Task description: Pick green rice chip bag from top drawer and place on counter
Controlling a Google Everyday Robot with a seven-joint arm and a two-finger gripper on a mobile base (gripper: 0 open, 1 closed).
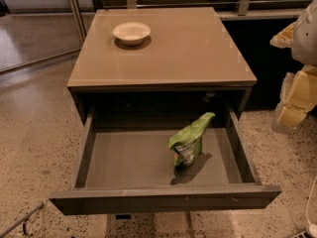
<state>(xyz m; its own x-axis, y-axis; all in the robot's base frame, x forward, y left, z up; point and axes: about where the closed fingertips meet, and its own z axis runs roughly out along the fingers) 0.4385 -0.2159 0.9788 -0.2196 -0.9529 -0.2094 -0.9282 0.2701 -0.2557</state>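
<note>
The green rice chip bag stands upright on the floor of the top drawer, right of its middle and apart from the walls. The drawer is pulled fully open below the counter, its front panel nearest the camera. My gripper, white and pale yellow, hangs at the right edge of the view. It is beside the cabinet, to the right of the drawer and well apart from the bag, and it holds nothing that I can see.
A white bowl sits on the counter's far left part. A dark shelf with metal rails runs behind the counter. Speckled floor lies left and right of the cabinet. A thin metal bar shows at the bottom left.
</note>
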